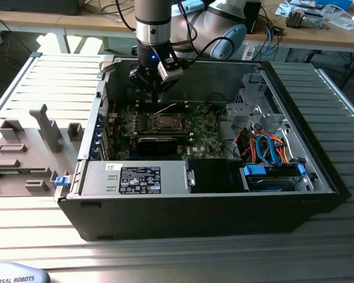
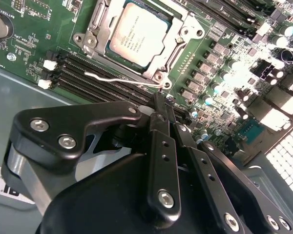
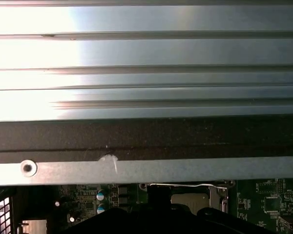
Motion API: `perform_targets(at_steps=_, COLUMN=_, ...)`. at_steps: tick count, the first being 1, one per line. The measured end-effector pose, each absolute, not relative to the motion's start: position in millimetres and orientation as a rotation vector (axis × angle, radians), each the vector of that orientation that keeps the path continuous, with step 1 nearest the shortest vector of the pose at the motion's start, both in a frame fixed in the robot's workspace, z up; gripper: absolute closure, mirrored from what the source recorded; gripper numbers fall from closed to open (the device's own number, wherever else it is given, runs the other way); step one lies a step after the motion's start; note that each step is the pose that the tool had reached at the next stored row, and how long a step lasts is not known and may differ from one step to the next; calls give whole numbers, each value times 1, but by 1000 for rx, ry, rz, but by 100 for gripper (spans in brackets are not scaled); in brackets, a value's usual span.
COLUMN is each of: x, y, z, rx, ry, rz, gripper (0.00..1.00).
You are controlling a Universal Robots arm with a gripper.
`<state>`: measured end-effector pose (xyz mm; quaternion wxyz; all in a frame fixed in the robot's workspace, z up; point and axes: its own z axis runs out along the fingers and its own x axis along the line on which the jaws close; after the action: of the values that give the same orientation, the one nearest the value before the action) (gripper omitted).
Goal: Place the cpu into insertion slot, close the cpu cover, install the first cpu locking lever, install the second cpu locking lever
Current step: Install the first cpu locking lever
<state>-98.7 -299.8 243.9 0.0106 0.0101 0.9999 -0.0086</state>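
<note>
In the second wrist view the cpu (image 2: 139,35) lies seated in the insertion slot (image 2: 98,54) with the cpu cover (image 2: 183,29) down around it, its window framing the chip; the socket sits toward 12 o'clock from the hand (image 2: 162,105), whose fingers are drawn narrow, nearly together, and hold nothing that I can make out; their tips stand just beside a thin locking lever (image 2: 118,80), a silvery wire that runs along the memory slots (image 2: 83,68) at the socket's near edge, and looks not yet hooked down.

In the exterior view the hand (image 1: 155,93) hangs inside the open computer case (image 1: 200,206), over the green motherboard (image 1: 203,138), just at 12 o'clock of the socket (image 1: 165,122); the case rests on the ribbed metal table (image 1: 53,71).

My judgement of the risks: the lever is thin and springy, so narrow tips could slip off it and let it snap back; a push that misses could scrape the small capacitors (image 2: 212,66) beside the socket; if the lever misses its hook, the cover would stay unclamped.
</note>
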Motion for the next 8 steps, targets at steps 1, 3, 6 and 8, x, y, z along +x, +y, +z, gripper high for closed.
perform_targets(at_steps=1, x=-99, y=-300, z=244, rx=31, ry=3120, rz=-27, gripper=89)
perform_targets(at_steps=3, x=-99, y=-300, z=243, rx=31, ry=3120, rz=-27, gripper=89)
perform_targets(at_steps=6, x=-99, y=-300, z=243, rx=31, ry=3120, rz=-27, gripper=89)
perform_targets(at_steps=8, x=-98, y=-300, z=242, rx=31, ry=3120, rz=-27, gripper=89)
